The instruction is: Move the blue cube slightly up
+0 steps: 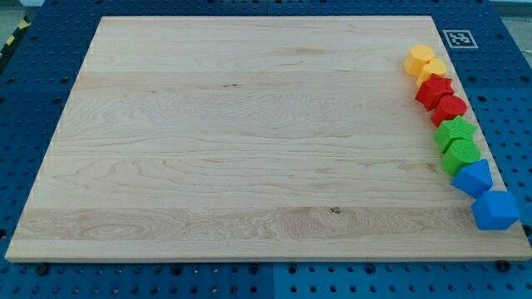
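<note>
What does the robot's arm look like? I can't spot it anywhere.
My arm and my tip are out of this view, so their look cannot be told here. Only the wooden board shows, with yellow, red, green and blue blocks lined along its right edge, among them the blue cube.

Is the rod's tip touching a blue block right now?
No: my tip is not in view, and both blue blocks sit alone at the board's right edge.

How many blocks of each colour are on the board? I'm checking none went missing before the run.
Yellow blocks: 2
Red blocks: 2
Green blocks: 2
Blue blocks: 2
Total: 8, all along the wooden board's right edge. My tip is not in view.
</note>
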